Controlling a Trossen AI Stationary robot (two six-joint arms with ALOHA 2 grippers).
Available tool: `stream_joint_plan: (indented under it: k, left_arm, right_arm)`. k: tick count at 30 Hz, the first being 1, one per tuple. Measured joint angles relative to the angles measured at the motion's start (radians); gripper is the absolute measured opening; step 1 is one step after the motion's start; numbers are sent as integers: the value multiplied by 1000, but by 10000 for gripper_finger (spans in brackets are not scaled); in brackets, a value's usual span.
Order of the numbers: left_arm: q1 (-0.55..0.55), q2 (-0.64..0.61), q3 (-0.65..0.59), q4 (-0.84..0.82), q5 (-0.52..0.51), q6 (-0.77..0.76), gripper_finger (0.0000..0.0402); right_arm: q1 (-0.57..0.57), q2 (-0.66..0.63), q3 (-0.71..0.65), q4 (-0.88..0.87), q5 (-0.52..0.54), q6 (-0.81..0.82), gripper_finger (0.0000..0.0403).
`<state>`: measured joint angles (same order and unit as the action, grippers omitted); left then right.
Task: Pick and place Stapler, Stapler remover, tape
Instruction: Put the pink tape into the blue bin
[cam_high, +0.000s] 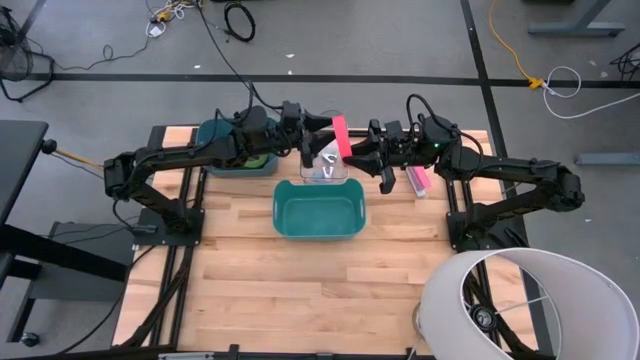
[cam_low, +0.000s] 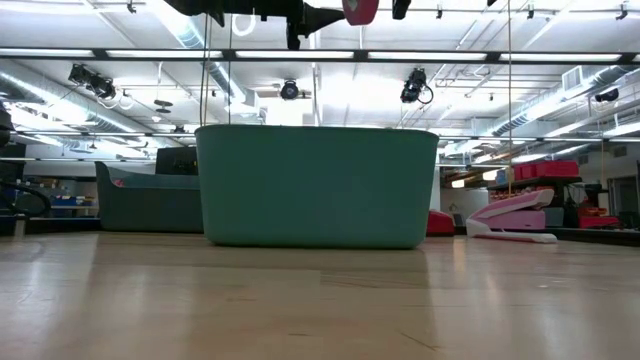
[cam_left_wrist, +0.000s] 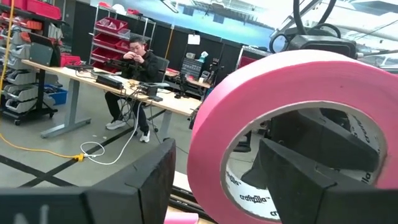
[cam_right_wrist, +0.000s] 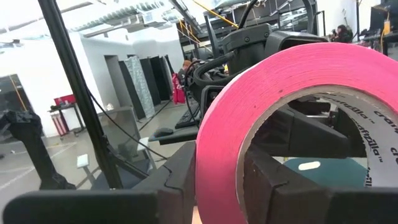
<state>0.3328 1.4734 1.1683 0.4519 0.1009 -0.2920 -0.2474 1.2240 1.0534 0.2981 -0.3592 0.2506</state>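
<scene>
1. Table (cam_high: 300, 270): pale wood in butcher-block strips, smooth, with a faint sheen in the low view.
2. Pink tape roll (cam_right_wrist: 280, 93): matt outer face; printed paper-like core.
3. Teal bin (cam_high: 317, 212): smooth plastic, satin finish.
4. Clear container (cam_high: 322, 165) at 12 o'clock of the teal bin: transparent glossy plastic.
5. Fingers (cam_left_wrist: 149, 180): matt black, plastic-looking.
6. Lampshade (cam_high: 530, 300): white, matt.

A robotics lab: shelving racks (cam_left_wrist: 118, 34) with red bins, a workbench (cam_left_wrist: 93, 78), ceiling-mounted cameras (cam_low: 290, 91), floor cables (cam_high: 520, 50).
</scene>
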Motion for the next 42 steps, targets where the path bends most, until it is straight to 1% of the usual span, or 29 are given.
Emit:
stream_joint_plan:
  k: [5,20,25,29,32,42]
  left_arm:
    - [0,0,0,0,0,0,233]
    - [-15,-1,0,10,13,0,233]
    - [-26,-1,0,8,0,0,233]
    - [-28,-1,0,8,-15,11,233]
    - [-28,-1,0,8,-18,23,233]
    - [-27,-1,0,7,-18,31,233]
  right_arm:
    - [0,0,0,0,-24,7,95]
    - [0,0,0,23,-25,7,95]
    - [0,25,0,50,-27,21,95]
    - [0,61,0,87,-54,47,95]
    - [0,76,0,96,-54,57,95]
    - [0,79,0,131,-51,52,95]
